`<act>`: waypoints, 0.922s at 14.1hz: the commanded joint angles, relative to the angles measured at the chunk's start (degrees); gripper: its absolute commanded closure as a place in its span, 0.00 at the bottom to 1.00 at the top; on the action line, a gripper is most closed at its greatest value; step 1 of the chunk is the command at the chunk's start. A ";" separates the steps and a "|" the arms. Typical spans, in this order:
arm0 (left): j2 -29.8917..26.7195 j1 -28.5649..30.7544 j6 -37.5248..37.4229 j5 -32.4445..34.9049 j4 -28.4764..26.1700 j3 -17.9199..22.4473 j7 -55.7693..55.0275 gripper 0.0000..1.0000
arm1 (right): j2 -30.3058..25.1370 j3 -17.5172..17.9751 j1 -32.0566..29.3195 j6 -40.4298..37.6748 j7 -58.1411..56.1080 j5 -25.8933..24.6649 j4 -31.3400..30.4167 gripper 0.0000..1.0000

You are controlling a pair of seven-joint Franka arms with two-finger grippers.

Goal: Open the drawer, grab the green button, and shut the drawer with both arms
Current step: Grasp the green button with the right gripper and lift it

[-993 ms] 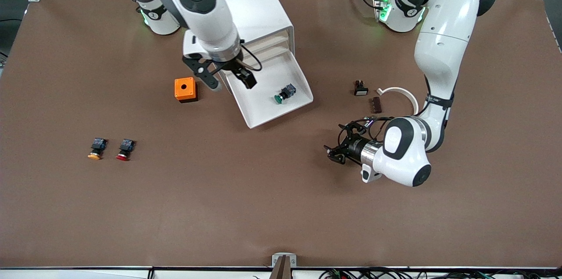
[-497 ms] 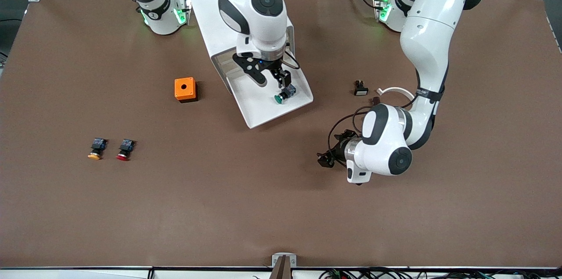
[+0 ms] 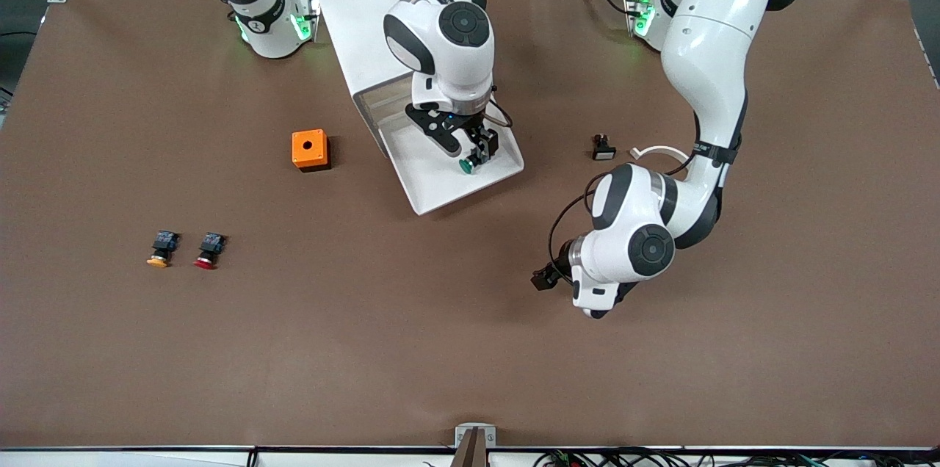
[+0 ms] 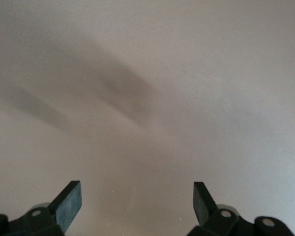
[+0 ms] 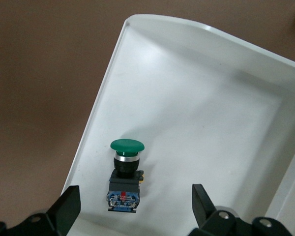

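The drawer (image 3: 429,192) is pulled out of the white cabinet (image 3: 360,19), and the green-capped button (image 3: 467,165) lies on its side in it. My right gripper (image 3: 470,149) is open and above the drawer. In the right wrist view the button (image 5: 125,167) lies on the drawer floor (image 5: 211,128), and its black and blue body sits below the open fingers (image 5: 66,209) of the right gripper (image 5: 135,196), untouched. My left gripper (image 3: 543,277) is low over bare table, nearer the front camera than the drawer. It is open and empty in the left wrist view (image 4: 137,196).
An orange box with a hole (image 3: 309,149) stands beside the drawer toward the right arm's end. An orange-capped button (image 3: 159,250) and a red-capped button (image 3: 208,250) lie nearer the camera. A small black part (image 3: 604,149) and a white curved piece (image 3: 664,153) lie by the left arm.
My right gripper has moved from beside the drawer, near the orange box, to over the green button and come down toward it. My left arm has swung, its gripper shifting slightly toward the front camera.
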 commanded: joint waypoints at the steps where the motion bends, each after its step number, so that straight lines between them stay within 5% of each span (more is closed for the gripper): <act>1: -1.83 -4.01 1.08 1.90 -1.36 2.83 0.68 0.00 | 2.37 -0.43 0.59 0.77 0.99 -0.35 1.95 0.00; 13: -3.32 -4.73 2.76 8.59 -2.15 4.34 0.41 0.00 | 9.58 -0.43 2.08 1.03 0.99 -1.14 6.44 0.00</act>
